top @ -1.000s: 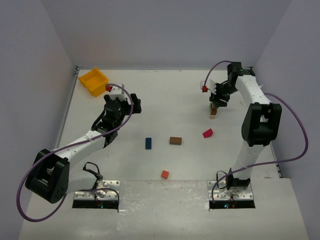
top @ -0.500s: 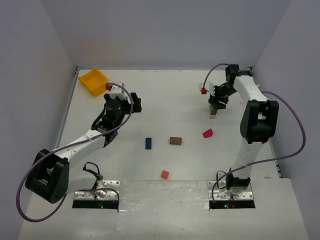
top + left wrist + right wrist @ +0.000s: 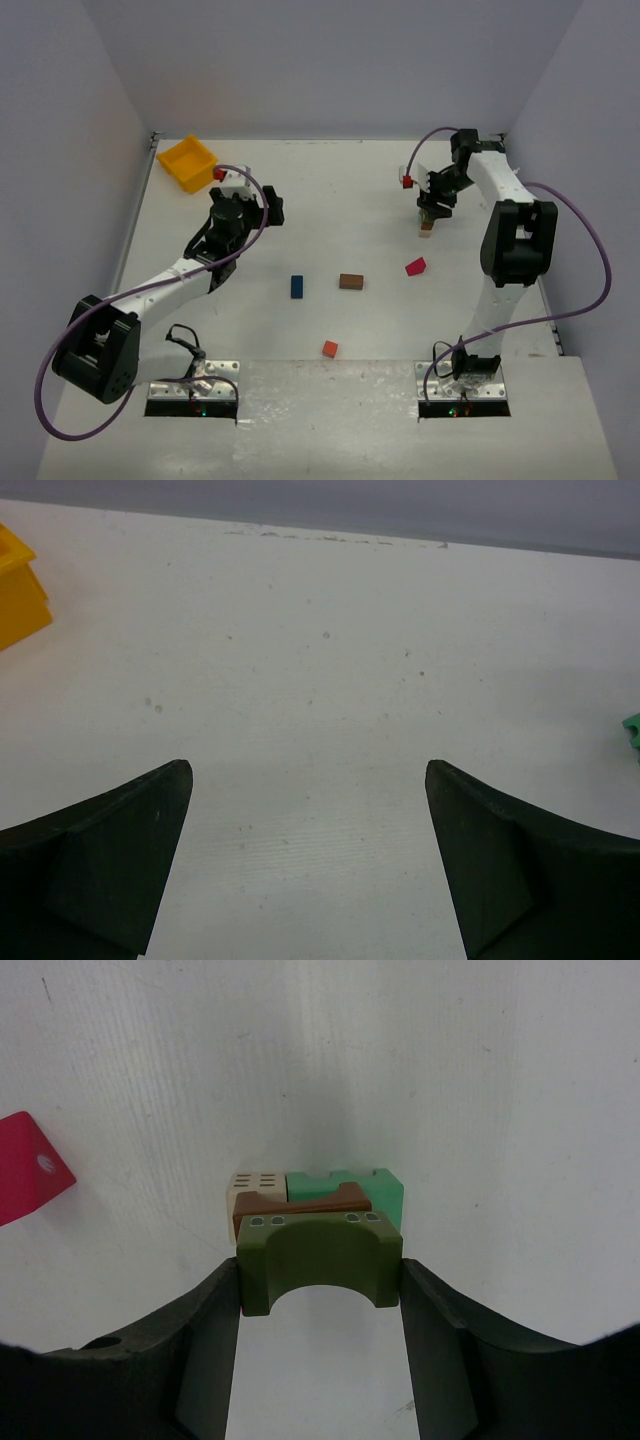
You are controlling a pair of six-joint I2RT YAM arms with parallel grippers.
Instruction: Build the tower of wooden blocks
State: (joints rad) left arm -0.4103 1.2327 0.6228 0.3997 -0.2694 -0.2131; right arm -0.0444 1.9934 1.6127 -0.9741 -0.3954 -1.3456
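Observation:
My right gripper (image 3: 320, 1290) is shut on a dark green arch block (image 3: 320, 1260), gripped by its two ends with the arch opening facing the camera. Just beyond it stands the wood block tower (image 3: 427, 226): a brown block (image 3: 300, 1205) lying across a pale natural block (image 3: 252, 1186) and a light green block (image 3: 352, 1185). I cannot tell whether the arch touches the brown block. In the top view the right gripper (image 3: 433, 207) hangs over the tower at the back right. My left gripper (image 3: 310, 860) is open over bare table, and in the top view the left gripper (image 3: 272, 208) is left of centre.
Loose on the table lie a magenta block (image 3: 415, 266), another brown block (image 3: 350, 281), a blue block (image 3: 297, 286) and an orange-red block (image 3: 329, 348). A yellow bin (image 3: 187, 162) stands in the back left corner. Walls close off the table (image 3: 340, 200) on three sides.
The right arm has shifted slightly with the arch in its grip, then held still. The left arm has hardly moved.

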